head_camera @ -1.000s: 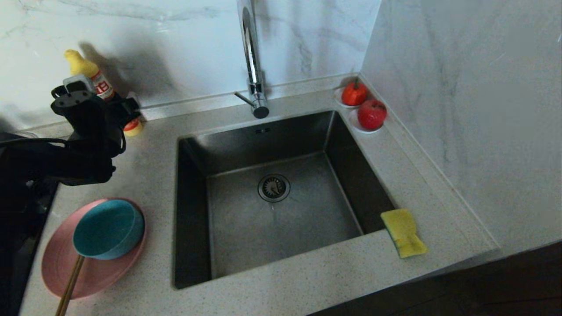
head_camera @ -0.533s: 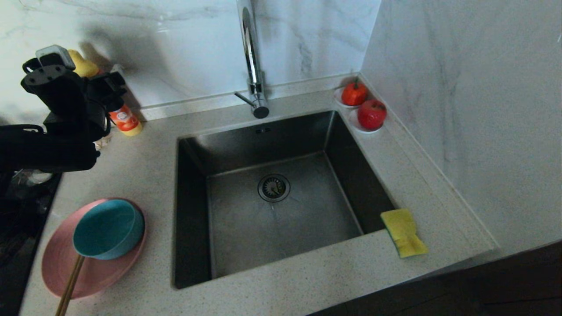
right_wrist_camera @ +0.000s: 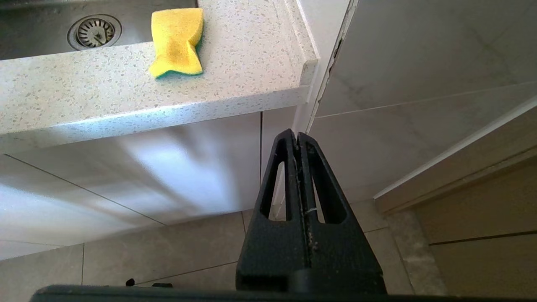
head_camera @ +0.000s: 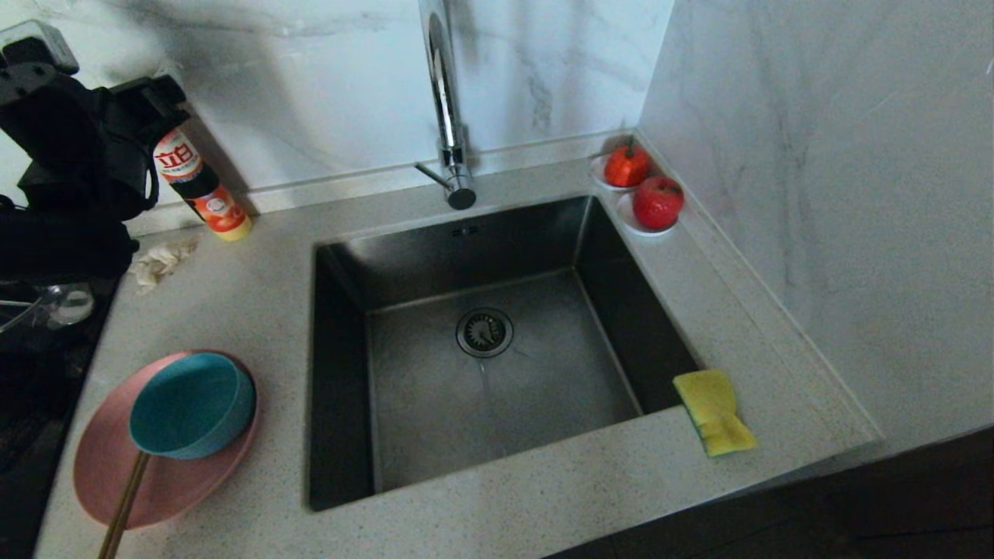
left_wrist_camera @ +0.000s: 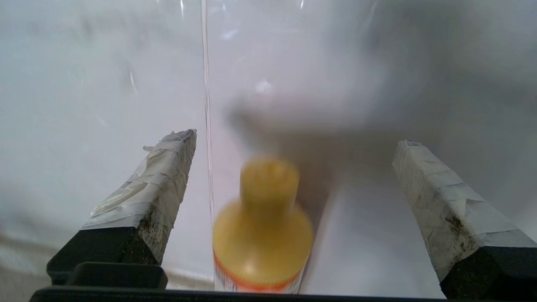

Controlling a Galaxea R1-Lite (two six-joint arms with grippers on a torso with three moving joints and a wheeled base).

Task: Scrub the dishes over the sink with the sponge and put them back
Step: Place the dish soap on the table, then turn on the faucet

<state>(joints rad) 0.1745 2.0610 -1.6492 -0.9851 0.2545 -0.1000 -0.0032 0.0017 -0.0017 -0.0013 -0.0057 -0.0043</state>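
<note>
- The left gripper [left_wrist_camera: 293, 142] hangs high at about 10 o'clock of the sink [head_camera: 481, 341], against the marble wall; its taped fingers [left_wrist_camera: 155, 188] stand wide apart with nothing between them.
- Just below that gripper stands a yellow-capped bottle [head_camera: 198, 186], its cap [left_wrist_camera: 268, 180] showing between the spread fingers without touching them.
- The right gripper [right_wrist_camera: 298, 136] is parked low in front of the bench [head_camera: 543, 497], its fingers pressed together and holding nothing.
- The sponge [head_camera: 713, 411] lies yellow face up on the bench at the sink's 4 o'clock corner, just beside the rim.
- At the sink's 8 o'clock the pink plate [head_camera: 109, 481] carries the teal bowl [head_camera: 192, 404]; the chopsticks [head_camera: 123, 505] run from under the bowl across the plate's near edge.
- A crumpled rag [head_camera: 159, 260] lies on the bench near the bottle.
- Two red fruits on white saucers [head_camera: 643, 194] sit at 1 o'clock.
</note>
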